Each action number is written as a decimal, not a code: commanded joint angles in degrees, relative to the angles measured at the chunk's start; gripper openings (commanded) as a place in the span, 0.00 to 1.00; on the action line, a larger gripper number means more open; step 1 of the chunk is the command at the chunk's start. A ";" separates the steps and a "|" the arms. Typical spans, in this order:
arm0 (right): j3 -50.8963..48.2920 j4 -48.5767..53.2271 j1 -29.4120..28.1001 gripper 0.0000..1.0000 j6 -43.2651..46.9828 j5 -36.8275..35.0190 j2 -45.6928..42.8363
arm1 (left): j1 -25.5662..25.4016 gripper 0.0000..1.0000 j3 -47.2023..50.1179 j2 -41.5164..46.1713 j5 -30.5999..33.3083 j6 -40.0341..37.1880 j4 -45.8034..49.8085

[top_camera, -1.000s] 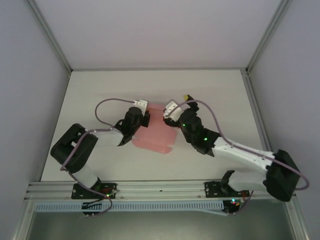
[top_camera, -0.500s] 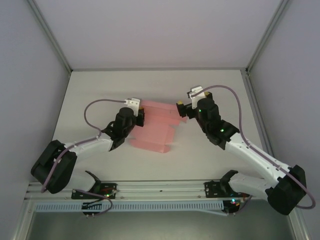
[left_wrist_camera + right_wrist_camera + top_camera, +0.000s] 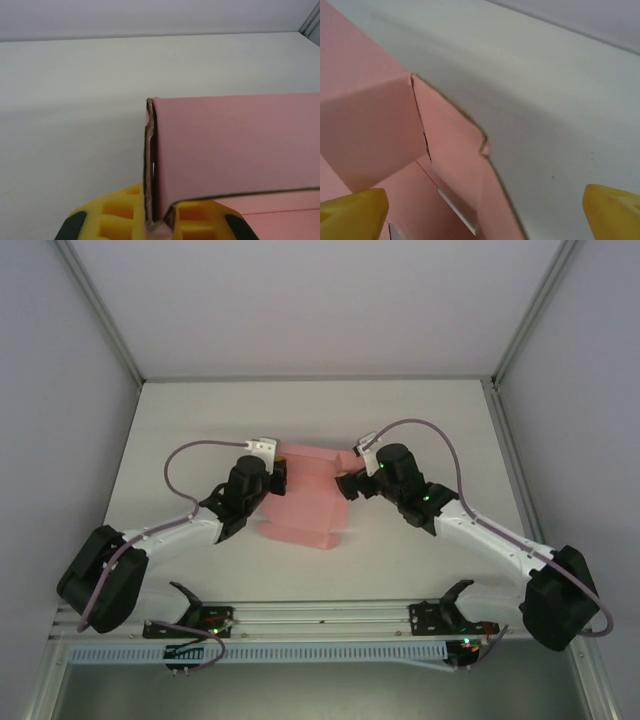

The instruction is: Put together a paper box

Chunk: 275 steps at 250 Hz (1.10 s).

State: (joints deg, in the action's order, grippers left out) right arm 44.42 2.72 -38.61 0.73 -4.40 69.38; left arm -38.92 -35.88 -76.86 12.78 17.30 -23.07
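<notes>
Right gripper (image 3: 349,481) swung nearer, released, beside one pink paper box (image 3: 305,508) on white desk (image 3: 190,420); left gripper (image 3: 279,472) clenched on its edge; pale walls (image 3: 50,390).

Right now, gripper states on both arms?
Left gripper: shut on the paper box, pinching one wall.
Right gripper: open, fingers spread wide, box card between them unclamped.

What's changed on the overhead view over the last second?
The right gripper swung out to the right, then came back to the paper box, jaws open. The left arm stretched out flatter. The left gripper stayed clamped on the box's left edge.
</notes>
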 commanded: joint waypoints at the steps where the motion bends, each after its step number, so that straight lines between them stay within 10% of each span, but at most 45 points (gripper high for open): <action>1: -1.41 -9.78 0.22 1.00 -2.31 2.37 0.91 | 0.36 0.00 -1.61 1.41 -2.77 1.97 -0.49; 84: -8.95 -30.61 0.07 1.00 -15.77 -1.80 0.73 | 0.37 0.00 -2.53 -0.31 -4.35 4.89 0.53; 181: -13.81 0.00 -0.03 1.00 -25.19 -10.63 -19.36 | 1.89 0.00 -2.00 2.81 0.07 5.02 3.47; 275: -19.60 -1.67 0.13 1.00 -29.80 -19.01 -16.67 | 2.44 0.00 -2.62 3.45 0.76 3.64 4.88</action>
State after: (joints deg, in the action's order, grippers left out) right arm 24.25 1.78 -38.61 -27.09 -17.67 51.44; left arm -36.95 -37.39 -74.96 12.03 22.09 -18.09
